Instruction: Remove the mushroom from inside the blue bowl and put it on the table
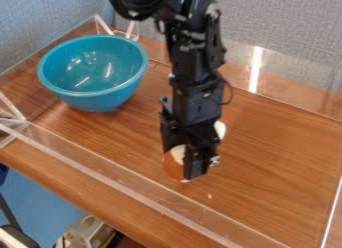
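Currently my gripper (190,164) points straight down over the middle of the table (287,142), nearer the front edge than the back. The mushroom (178,162) sits on the wood directly under it, with the orange-brown cap showing at the left of my fingers (195,160) and a pale part behind them on the right. My fingers straddle the mushroom, but my own body blocks the gap, so I cannot tell whether they press on it or stand apart from it.

The blue bowl (92,72) stands at the back left corner, well apart from my gripper, and holds nothing that I can see. A low clear acrylic wall (147,200) runs along the front edge, close below the mushroom; a matching wall lines the left edge beside the bowl. Bare wood extends to the right of my gripper as far as the right edge, and between my gripper and the bowl
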`<state>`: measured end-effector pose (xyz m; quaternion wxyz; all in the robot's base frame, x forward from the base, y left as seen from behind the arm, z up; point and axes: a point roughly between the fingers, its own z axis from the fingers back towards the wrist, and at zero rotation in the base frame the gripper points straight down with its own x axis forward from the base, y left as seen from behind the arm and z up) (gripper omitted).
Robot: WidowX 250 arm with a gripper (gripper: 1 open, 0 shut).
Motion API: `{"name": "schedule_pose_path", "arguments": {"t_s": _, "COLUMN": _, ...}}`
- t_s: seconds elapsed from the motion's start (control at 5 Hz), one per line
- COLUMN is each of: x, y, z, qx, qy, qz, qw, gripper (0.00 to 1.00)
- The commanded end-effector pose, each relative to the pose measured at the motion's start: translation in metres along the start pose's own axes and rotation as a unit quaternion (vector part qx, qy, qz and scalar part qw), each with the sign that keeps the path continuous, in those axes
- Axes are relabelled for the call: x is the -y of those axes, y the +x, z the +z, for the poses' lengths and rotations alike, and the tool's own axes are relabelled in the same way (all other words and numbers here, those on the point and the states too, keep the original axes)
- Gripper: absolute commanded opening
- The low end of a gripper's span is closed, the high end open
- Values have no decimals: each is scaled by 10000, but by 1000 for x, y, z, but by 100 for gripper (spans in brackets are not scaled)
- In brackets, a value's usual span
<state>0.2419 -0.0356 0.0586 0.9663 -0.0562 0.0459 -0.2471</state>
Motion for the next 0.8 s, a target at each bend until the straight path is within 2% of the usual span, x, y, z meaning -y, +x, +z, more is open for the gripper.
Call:
{"name": "schedule_pose_path", "arguments": {"t_s": 0.0, "x": -13, "y": 9, "z": 16, "qx": 283, "qy": 134, "qz": 132, "qw": 9994, "gripper": 0}}
{"name": "schedule_pose_path", "arguments": {"t_s": 0.2, "x": -22, "y": 12, "z": 10, "qx": 200, "qy": 76, "qz": 119, "qw": 9997, "gripper": 100}}
{"name": "schedule_pose_path", "arguments": {"t_s": 0.4, "x": -23, "y": 6, "z": 5, "qx": 205, "qy": 53, "qz": 337, "qw": 9992, "gripper": 0}}
{"name": "schedule_pose_path", "arguments": {"t_s": 0.6, "x": -20, "y": -1, "z": 1, "qx": 209, "qy": 54, "qz": 483, "qw": 9986, "gripper": 0}}
